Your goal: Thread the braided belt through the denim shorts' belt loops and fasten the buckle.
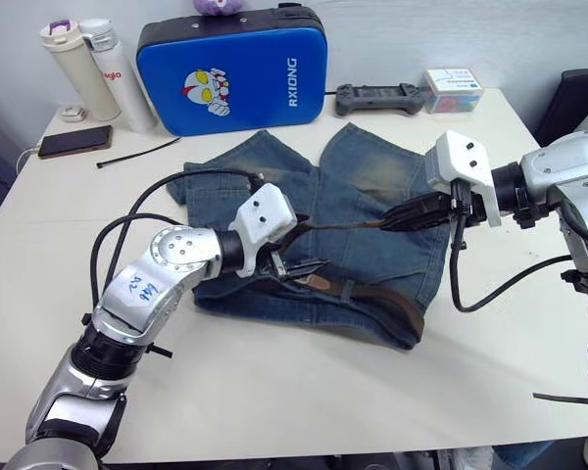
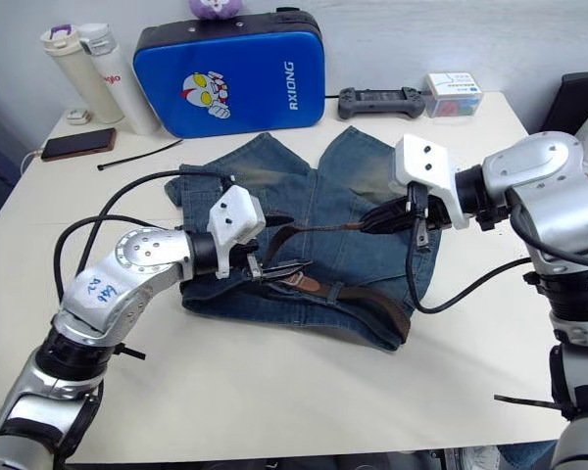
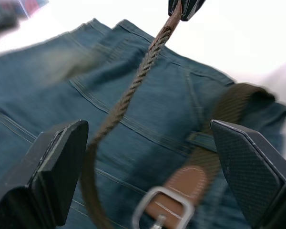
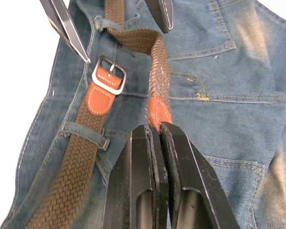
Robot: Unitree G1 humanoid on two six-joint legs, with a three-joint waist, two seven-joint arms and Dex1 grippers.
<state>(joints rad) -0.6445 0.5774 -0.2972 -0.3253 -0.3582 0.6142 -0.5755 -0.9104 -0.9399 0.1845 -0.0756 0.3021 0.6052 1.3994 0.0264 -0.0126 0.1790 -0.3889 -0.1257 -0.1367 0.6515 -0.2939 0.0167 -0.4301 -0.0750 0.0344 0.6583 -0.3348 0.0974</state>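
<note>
The denim shorts (image 1: 363, 186) lie flat mid-table, waistband towards me. The braided belt (image 1: 397, 305) runs along the waistband under a belt loop (image 4: 86, 135). Its silver buckle (image 4: 108, 75) on a tan end rests on the denim. My right gripper (image 1: 397, 217) is shut on the belt's other tan leather end (image 4: 158, 109) and holds it above the shorts, the strap (image 1: 343, 226) stretched leftwards. My left gripper (image 1: 302, 266) hovers open just over the buckle (image 3: 155, 210), its fingers (image 3: 57, 176) on either side of the strap.
A blue hard case (image 1: 233, 70) stands at the back, with two bottles (image 1: 83, 73) and a phone (image 1: 74, 141) to its left. A game controller (image 1: 378, 97) and small box (image 1: 453, 88) sit back right. A black cable tie (image 1: 137, 152) lies near the shorts.
</note>
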